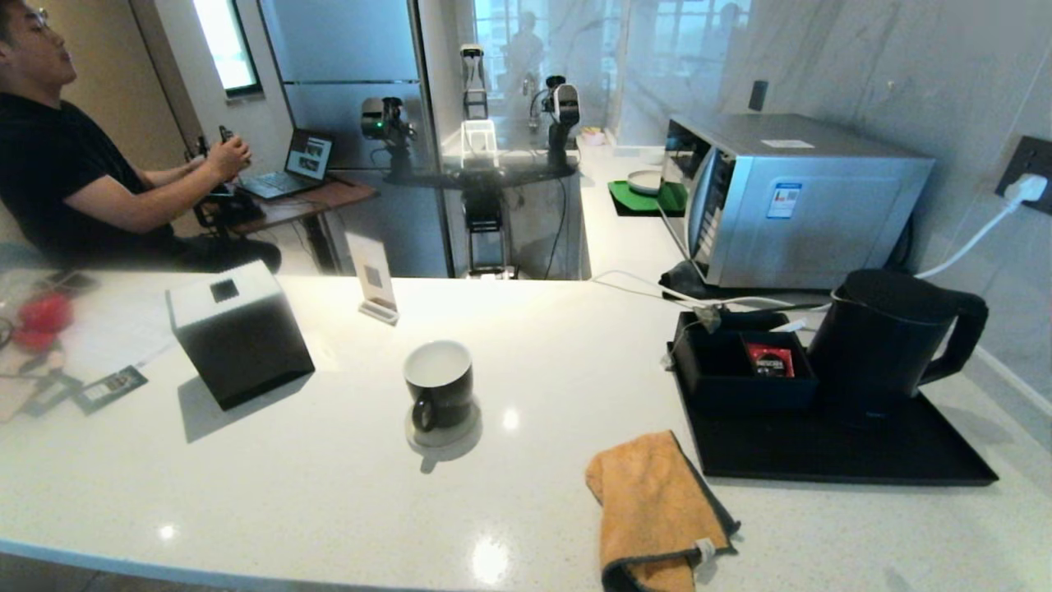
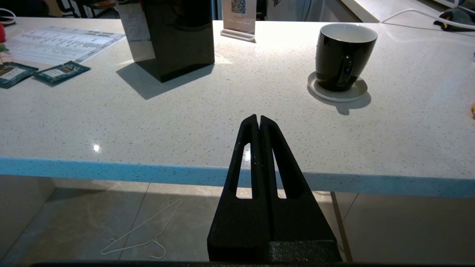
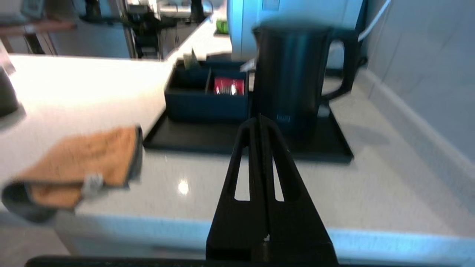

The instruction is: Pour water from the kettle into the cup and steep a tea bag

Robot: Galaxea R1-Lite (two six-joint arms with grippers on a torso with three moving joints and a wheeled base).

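Observation:
The black kettle (image 1: 892,337) (image 3: 297,74) stands on a black tray (image 1: 846,448) at the right of the counter, handle turned right. On a round grey coaster mid-counter sits the black cup (image 1: 440,384) (image 2: 343,55), its white inside showing nothing in it, handle toward me. The tea bag is at the back left of the black box on the tray; the water is out of view. My left gripper (image 2: 258,118) hangs shut and empty in front of the counter's near edge, short of the cup. My right gripper (image 3: 259,119), also shut and empty, hangs before the counter edge facing the kettle. Neither arm shows in the head view.
A black box (image 1: 744,370) on the tray holds a red packet (image 1: 770,360). An orange cloth (image 1: 653,514) lies near the front edge. A black cube tissue box (image 1: 238,333), dark-green sachets (image 2: 61,71), a microwave (image 1: 789,197) and a card stand (image 1: 374,279) occupy the counter. A person sits at far left.

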